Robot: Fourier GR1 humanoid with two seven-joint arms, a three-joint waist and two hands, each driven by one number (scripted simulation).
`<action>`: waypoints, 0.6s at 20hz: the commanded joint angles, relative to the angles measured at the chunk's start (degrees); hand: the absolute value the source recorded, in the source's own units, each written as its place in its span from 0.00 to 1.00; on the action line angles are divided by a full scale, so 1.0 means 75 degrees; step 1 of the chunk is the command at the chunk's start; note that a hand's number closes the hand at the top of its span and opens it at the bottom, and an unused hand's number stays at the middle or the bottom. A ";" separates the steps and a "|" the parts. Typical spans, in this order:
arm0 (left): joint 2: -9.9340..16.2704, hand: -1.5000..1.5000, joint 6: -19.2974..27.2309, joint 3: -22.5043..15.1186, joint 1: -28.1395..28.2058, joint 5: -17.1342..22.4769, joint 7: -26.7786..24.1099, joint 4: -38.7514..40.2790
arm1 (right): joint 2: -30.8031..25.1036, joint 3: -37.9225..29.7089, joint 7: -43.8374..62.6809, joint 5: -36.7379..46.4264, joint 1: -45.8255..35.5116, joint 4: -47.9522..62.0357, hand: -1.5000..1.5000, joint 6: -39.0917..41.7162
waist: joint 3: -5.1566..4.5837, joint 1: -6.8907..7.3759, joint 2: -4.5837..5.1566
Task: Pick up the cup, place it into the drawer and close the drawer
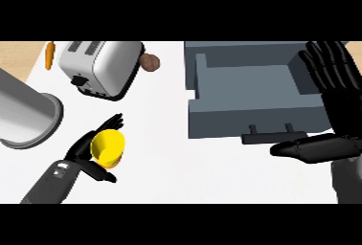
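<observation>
Head view, looking down at my white counter [212, 177]: my left hand [88, 153] is low on the left, its fingers curled round the yellow cup [109, 147], which lies tilted in my grasp with its open mouth showing. The cup is well apart from the grey drawer [244, 91], which stands open at upper right, its black handle [272, 136] facing me on the front panel. My right hand [336, 91] is raised at the right edge beside the drawer, fingers straight and spread, thumb stretched out below the drawer's front near the handle, holding nothing. A silver toaster [99, 67] sits at upper left with a small brown item [149, 61] just beside it, too small for me to identify. An orange carrot [50, 55] lies left of the toaster. A large grey metal pot [25, 117] fills the left edge, above my left hand.
</observation>
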 commanded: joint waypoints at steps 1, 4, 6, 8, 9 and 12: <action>-0.0309 0.00 -0.1474 -0.0108 -0.0211 0.0046 -0.0841 0.0208 | -0.0003 -0.0042 0.0009 0.0015 -0.0184 0.0179 0.00 -0.0044 | -0.0012 0.0014 0.0032; -0.0243 1.00 -0.2218 -0.0243 0.0052 0.0135 -0.1060 0.0045 | -0.0119 -0.0076 0.0183 -0.0055 -0.0223 0.0136 0.00 0.0028 | -0.0016 0.0084 0.0020; -0.0361 1.00 -0.1709 -0.0226 -0.0084 0.0192 -0.1431 -0.0426 | -0.0026 -0.0099 -0.0076 -0.0048 0.0098 0.0116 0.00 0.0047 | -0.0003 0.0103 -0.0020; -0.0330 1.00 -0.0865 -0.0102 0.0073 0.0232 -0.1882 -0.0508 | -0.0201 -0.0258 0.0098 -0.0118 -0.0099 0.0241 0.00 0.0074 | -0.0015 0.0107 0.0015; -0.0330 1.00 -0.0347 -0.0045 0.0046 0.0227 -0.1966 -0.0616 | -0.0204 -0.0128 0.0054 0.0067 -0.0179 0.0400 0.00 0.0077 | -0.0004 0.0200 -0.0006; -0.0579 1.00 0.1376 0.0276 0.0334 0.0289 -0.2197 -0.0498 | -0.0082 -0.0202 -0.0147 -0.0090 0.0185 0.0019 0.00 0.0081 | 0.0000 0.0111 -0.0026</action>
